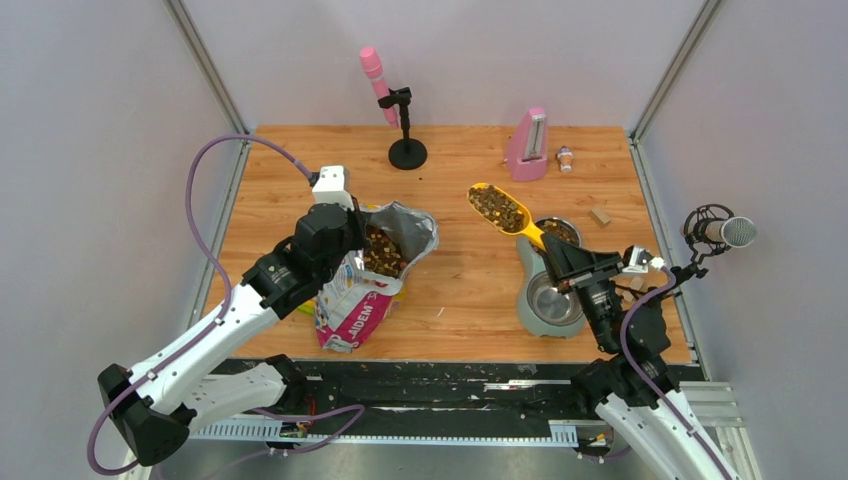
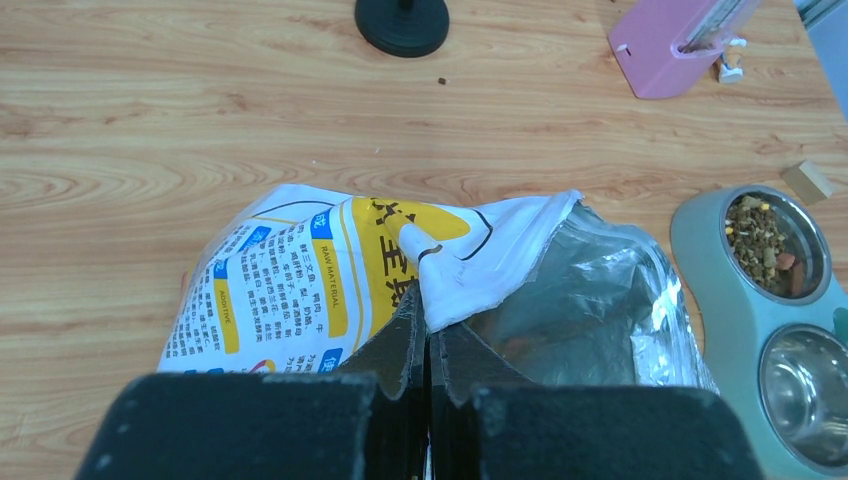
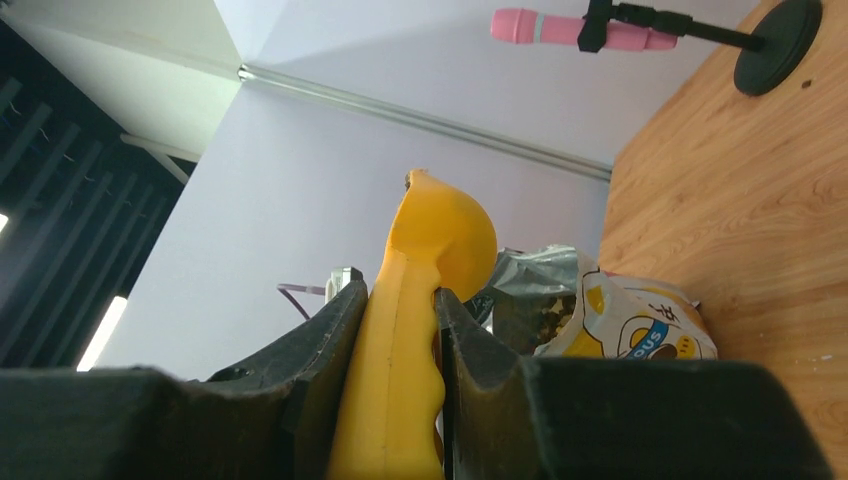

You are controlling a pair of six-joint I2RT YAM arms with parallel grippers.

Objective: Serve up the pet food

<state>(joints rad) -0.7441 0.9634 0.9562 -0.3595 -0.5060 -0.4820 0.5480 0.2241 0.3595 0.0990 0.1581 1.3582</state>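
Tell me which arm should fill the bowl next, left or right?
Right. The right end effector holds the scoop, loaded with pet food, near the bowls. The left end effector is shut on the bag's edge.

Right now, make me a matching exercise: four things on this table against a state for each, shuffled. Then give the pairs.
1. yellow scoop
2. bag
3. far bowl
4. near bowl

A. bare steel inside
B. gripped by the right pincer
C. pinched by the left pincer
D. holds some pet food

Pairs: 1-B, 2-C, 3-D, 4-A
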